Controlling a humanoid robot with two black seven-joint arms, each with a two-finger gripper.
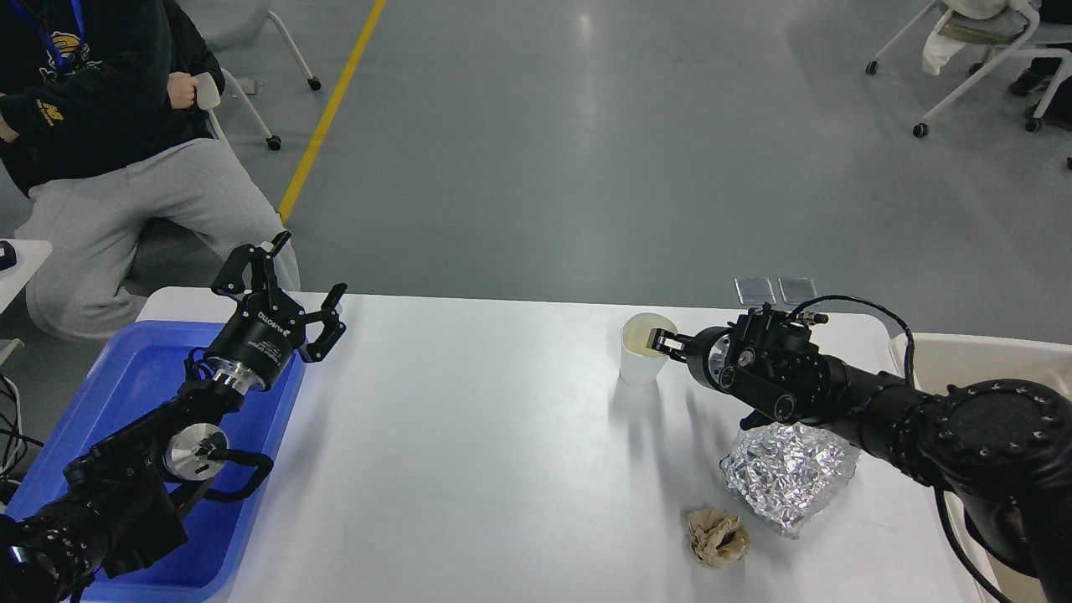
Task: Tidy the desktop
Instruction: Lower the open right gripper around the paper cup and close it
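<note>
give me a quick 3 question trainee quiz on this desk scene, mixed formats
1. True or false: the left end effector is shut on the paper cup.
2. Multiple choice: what lies nearest the brown paper wad on the desktop? A) blue tray B) foil bundle C) paper cup
3. Fill in: the right end effector is at the rim of the ____.

Key
1. False: it is open above the blue tray, far from the cup.
2. B, the foil bundle.
3. Paper cup.

The white desktop (502, 452) carries a blue tray (126, 377); paper cup (641, 362); crumpled foil (787, 477); brown paper wad (717, 538).
</note>
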